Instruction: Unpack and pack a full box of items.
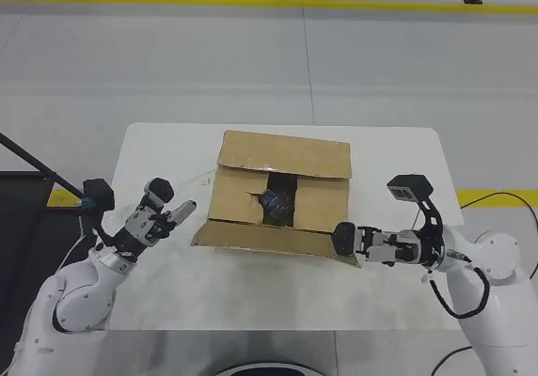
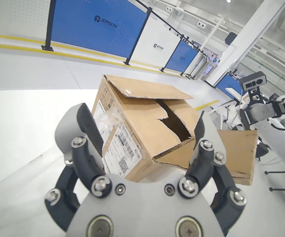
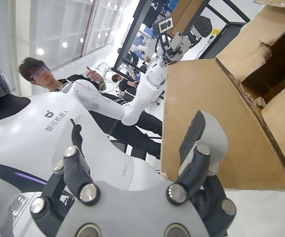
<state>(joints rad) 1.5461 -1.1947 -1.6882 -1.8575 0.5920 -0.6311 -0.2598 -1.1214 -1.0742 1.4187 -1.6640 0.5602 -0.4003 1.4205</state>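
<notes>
Both spread — L claw (image 2: pixel 142 114), R claw (image 3: pixel 136 122) — top-view box (image 1: pixel 250 193) shows item (image 1: pixel 276 200).

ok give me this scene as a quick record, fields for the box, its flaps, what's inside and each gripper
box: cardboard, on the white table
flaps: near flap folded out toward the robot; torn gap between those over the top
inside: something dark and bluish in the gap, cannot tell what
left gripper: open, apart from the box, facing its labelled side
right gripper: open, at the near flap's corner, flap edge between its fingers
</notes>
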